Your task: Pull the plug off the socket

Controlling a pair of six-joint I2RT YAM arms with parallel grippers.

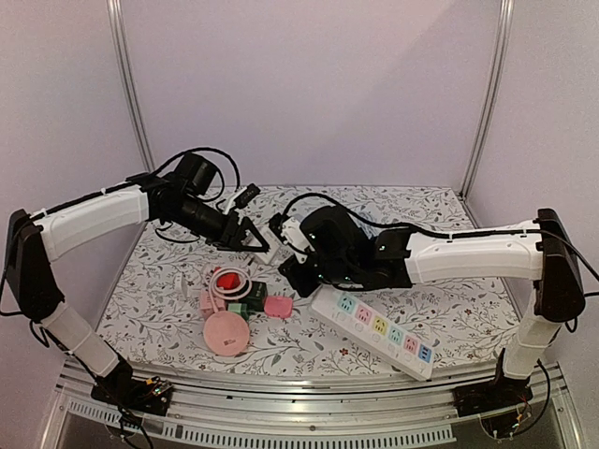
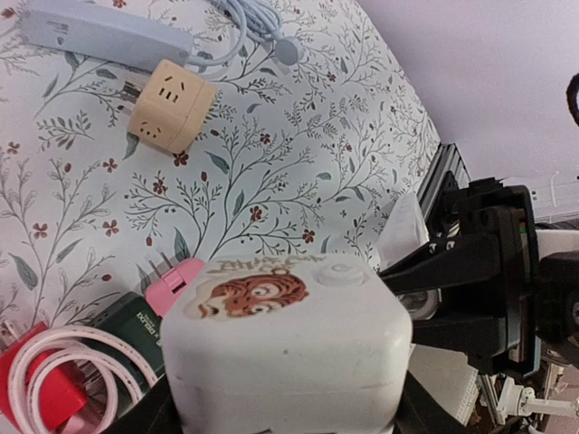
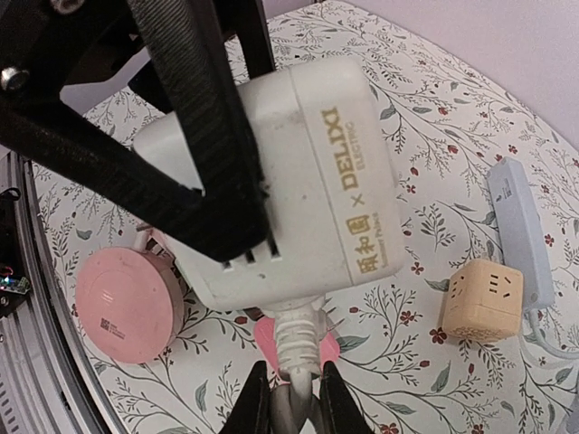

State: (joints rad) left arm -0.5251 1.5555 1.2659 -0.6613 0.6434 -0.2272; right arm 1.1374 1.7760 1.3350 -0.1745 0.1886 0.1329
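The socket [image 2: 289, 344] is a white cube with a tiger picture on one face and gold lettering on another [image 3: 298, 181]. My left gripper [image 2: 285, 420] is shut on it, its black fingers [image 3: 199, 136] clamping two opposite sides, holding it above the table. The plug [image 3: 297, 339] is white with a ribbed neck and sits pushed into the socket's underside. My right gripper [image 3: 294, 402] is shut on the plug's neck and cable. In the top view the two grippers meet mid-table, the left gripper [image 1: 251, 236] on the left and the right gripper [image 1: 288, 245] on the right.
A beige cube adapter [image 3: 482, 298] and a blue-grey power strip [image 3: 523, 231] lie on the floral cloth. A pink round disc [image 1: 226, 333], a pink plug [image 1: 278, 306], a green box [image 1: 248, 297] and a coiled white cable [image 1: 225, 279] cluster front-left. A long white strip [image 1: 379, 327] lies front-right.
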